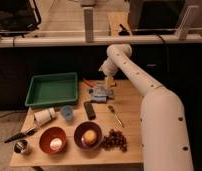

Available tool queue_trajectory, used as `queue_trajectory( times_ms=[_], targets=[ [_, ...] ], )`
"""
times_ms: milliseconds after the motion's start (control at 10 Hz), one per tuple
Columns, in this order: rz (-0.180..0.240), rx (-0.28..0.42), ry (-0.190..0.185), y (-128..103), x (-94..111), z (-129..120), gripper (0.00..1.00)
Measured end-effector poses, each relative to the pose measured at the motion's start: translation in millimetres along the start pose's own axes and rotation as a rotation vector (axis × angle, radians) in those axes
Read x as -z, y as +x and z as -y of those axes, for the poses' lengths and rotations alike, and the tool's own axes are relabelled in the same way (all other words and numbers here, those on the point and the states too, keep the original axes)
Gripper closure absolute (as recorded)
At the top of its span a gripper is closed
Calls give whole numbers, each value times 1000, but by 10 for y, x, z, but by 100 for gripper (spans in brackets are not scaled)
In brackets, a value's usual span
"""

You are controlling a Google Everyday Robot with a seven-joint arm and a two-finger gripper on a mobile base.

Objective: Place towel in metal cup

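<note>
The towel is a small blue-grey crumpled cloth lying on the wooden table, behind its middle. My gripper hangs at the end of the white arm, right over the towel's far right edge, well above it. The metal cup is a small shiny cylinder at the table's front left corner, far from the gripper and to the left of the bowls.
A green tray stands at the back left. A white container, a light-blue cup, a black remote and a spoon lie mid-table. A red bowl, a purple bowl and grapes sit in front. A dark-handled utensil lies by the metal cup.
</note>
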Motion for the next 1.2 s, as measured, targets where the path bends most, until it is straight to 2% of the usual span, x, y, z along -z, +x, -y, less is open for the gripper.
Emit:
queue_trajectory(
  times_ms=[100,300,500,600,800,1200],
  targets=[
    [-3,65,-15,98,-170,-174,20],
    [-18,171,-52,323,-365,-486,20],
    [-42,260,-110,513,-515,-725,20],
    [-51,309,-132,574,-519,-797,20],
    [-65,382,-155,645,-530,-888,20],
    [-69,451,-155,518,-574,-815,20]
  ],
)
